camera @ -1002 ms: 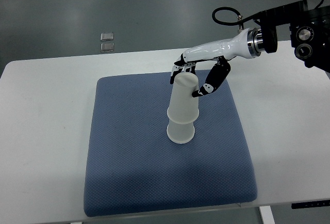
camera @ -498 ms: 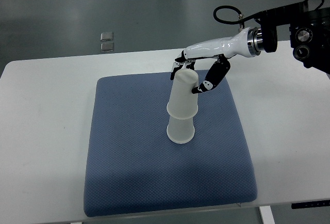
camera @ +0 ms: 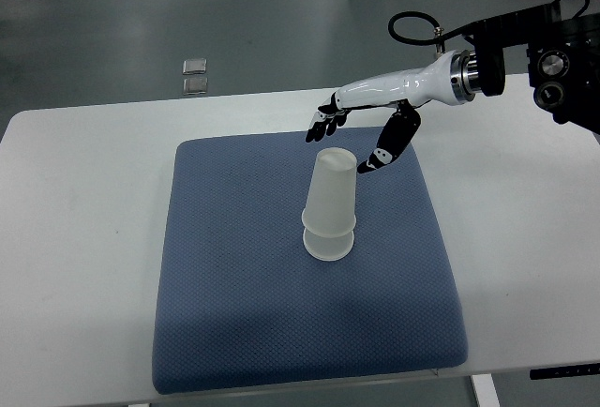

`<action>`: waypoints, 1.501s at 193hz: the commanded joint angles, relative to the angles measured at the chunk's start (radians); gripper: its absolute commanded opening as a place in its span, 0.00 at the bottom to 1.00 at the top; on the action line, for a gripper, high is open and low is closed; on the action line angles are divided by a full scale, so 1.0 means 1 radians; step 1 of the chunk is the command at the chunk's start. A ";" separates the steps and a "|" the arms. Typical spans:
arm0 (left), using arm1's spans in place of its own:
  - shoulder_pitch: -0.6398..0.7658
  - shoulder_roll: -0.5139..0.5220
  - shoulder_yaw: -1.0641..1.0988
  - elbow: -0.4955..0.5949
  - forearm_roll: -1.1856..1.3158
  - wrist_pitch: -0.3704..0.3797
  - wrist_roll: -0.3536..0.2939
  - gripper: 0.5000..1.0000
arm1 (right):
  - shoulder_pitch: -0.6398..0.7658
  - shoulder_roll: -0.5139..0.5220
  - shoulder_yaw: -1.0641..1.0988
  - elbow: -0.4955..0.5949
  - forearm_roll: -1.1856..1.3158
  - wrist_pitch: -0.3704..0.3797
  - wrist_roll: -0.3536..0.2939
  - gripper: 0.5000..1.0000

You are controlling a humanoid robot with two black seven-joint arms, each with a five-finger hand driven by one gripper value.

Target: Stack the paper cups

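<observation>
A white bench (camera: pixel 84 238) fills most of the top view, with grey floor beyond its far edge. A blue-grey padded mat (camera: pixel 234 313) covers the middle of the bench, a rough square with rounded corners. The right arm (camera: pixel 412 83) comes in from the picture's right edge, a glossy white forearm running out of a dark metal joint and cable loop near the upper right. The right hand (camera: pixel 352 137) hangs over the mat's far edge with its fingers (camera: pixel 322 121) spread and its thumb (camera: pixel 389 144) pointing down, holding nothing. Just in front of it, apart from the fingers, stand the paper cups (camera: pixel 330 212): two white cups upside down, the upper one slid down over the lower, upright near the mat's centre. Two small silvery objects (camera: pixel 195 76) lie on the floor past the bench, too small to make out.
</observation>
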 commanded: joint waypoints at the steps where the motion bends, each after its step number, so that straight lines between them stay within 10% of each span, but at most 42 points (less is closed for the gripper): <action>1: 0.000 0.000 0.000 0.000 0.000 0.000 0.000 1.00 | 0.003 -0.004 0.002 0.000 0.002 0.000 0.000 0.59; 65: 0.000 0.000 -0.001 0.000 0.000 0.000 0.000 1.00 | 0.000 -0.014 0.078 -0.159 0.114 -0.038 -0.001 0.60; 150: 0.000 0.000 0.000 0.000 0.000 0.000 0.000 1.00 | -0.131 0.098 0.091 -0.583 0.732 -0.449 -0.035 0.60; 226: 0.000 0.000 -0.001 0.000 0.000 0.000 0.000 1.00 | -0.246 0.218 0.195 -0.643 1.060 -0.672 -0.037 0.60; 289: 0.000 0.000 -0.001 0.000 0.000 0.000 0.000 1.00 | -0.330 0.336 0.348 -0.644 1.058 -0.776 -0.029 0.82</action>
